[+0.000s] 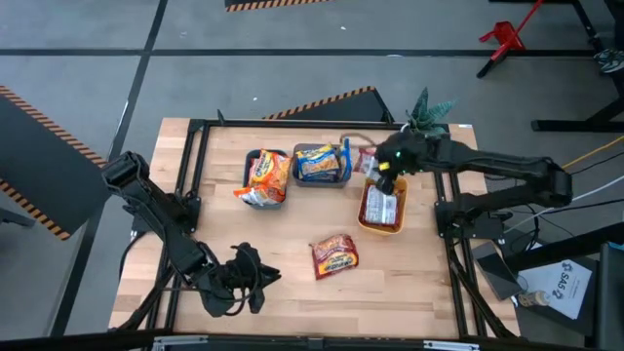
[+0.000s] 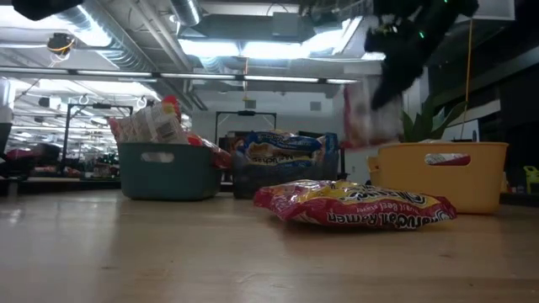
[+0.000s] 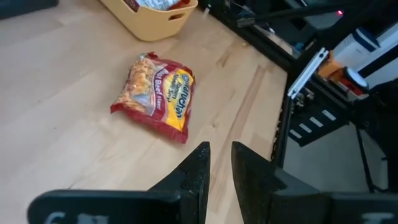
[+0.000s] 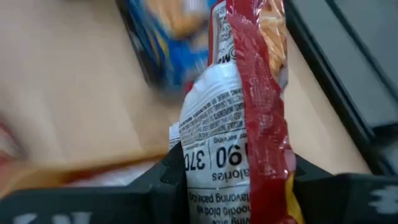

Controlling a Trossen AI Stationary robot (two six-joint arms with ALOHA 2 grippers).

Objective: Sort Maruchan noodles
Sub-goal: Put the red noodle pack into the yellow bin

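My right gripper (image 1: pixel 382 172) hangs over the far end of the yellow-orange tray (image 1: pixel 366 222), shut on a silvery-white and red noodle packet (image 4: pixel 239 118); the low view shows that packet (image 2: pixel 367 114) lifted above the tray (image 2: pixel 442 177). More silvery packets (image 1: pixel 382 207) lie in that tray. Orange packets (image 1: pixel 265 175) fill the teal tray (image 2: pixel 168 172), and yellow-and-blue ones (image 1: pixel 318 164) the grey tray. One red-orange packet (image 1: pixel 334 255) lies flat on the table. My left gripper (image 1: pixel 244 278) waits near the near-left edge, slightly open and empty. My right gripper pinches the silvery-white and red packet between its two fingers (image 4: pixel 163 180), which sit on the two flat faces near one end (image 4: pixel 214 165). It comes from above. The packet is lifted clear and hangs edge-on from the gripper, just beyond the far-left corner of the yellow-orange tray.
The three trays stand in a row along the table's far side. A small green plant (image 1: pixel 426 109) stands at the far right corner. Black frame rails (image 1: pixel 195 166) run along the table's edges. Bare wood lies around the loose packet (image 3: pixel 155 93).
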